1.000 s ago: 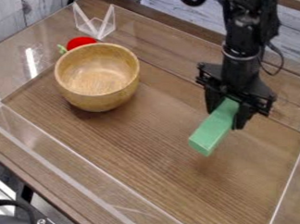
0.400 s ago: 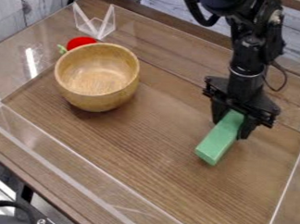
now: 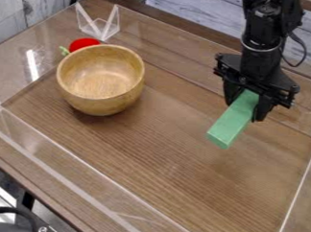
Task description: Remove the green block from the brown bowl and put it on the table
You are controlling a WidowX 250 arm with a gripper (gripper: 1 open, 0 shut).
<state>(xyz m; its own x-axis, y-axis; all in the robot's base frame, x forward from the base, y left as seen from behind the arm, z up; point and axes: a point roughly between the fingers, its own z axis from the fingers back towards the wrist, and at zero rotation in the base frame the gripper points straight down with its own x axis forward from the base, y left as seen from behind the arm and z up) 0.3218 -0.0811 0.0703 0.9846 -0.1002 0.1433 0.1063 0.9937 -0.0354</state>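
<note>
At the left, the round light-tan wooden bowl [image 3: 100, 80] was found on the brown wood-grain tabletop [image 3: 142, 158], with a red strawberry-like toy [image 3: 82, 45] just beyond its rim. To the right, well apart from the bowl, the black robot gripper [image 3: 242, 104] was closed on the upper end of the flat, elongated light-green block [image 3: 231, 123], which was held tilted, its free end pointing down and left.

The brown table [image 3: 143, 175] bears the brown bowl [image 3: 100, 80].
</note>
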